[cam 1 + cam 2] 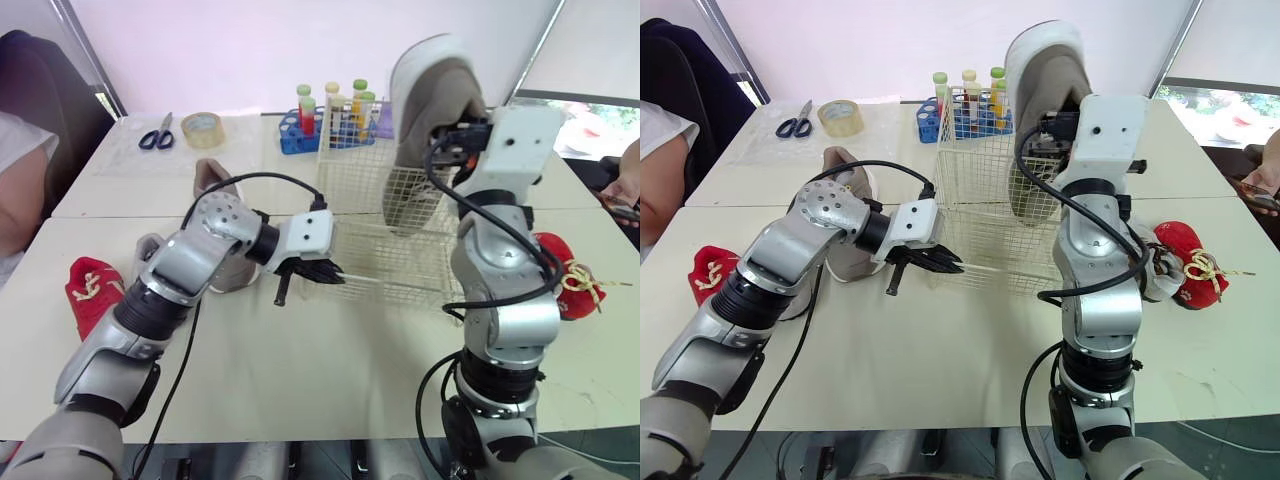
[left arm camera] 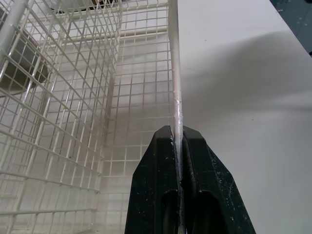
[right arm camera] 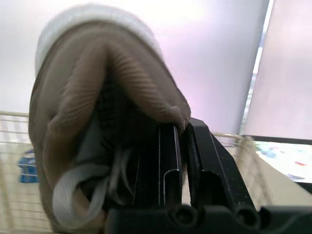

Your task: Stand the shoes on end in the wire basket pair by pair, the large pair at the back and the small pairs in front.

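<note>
A white wire basket (image 1: 372,262) stands mid-table. My left gripper (image 1: 322,272) is shut on the basket's front rim wire (image 2: 174,73), at its left corner. My right gripper (image 3: 181,129) is shut on the collar of a large taupe shoe (image 1: 428,120), which it holds on end, sole away from me, over the back of the basket. The matching taupe shoe (image 1: 214,184) lies on the table left of the basket. One small red shoe (image 1: 92,287) lies at the far left, another (image 1: 566,276) at the right beside a small grey shoe (image 1: 1158,270).
A blue rack of bottles (image 1: 318,122) stands just behind the basket. Scissors (image 1: 157,135) and a tape roll (image 1: 203,128) lie at the back left. A person (image 1: 18,170) sits at the left, and a hand (image 1: 624,188) shows at the right edge.
</note>
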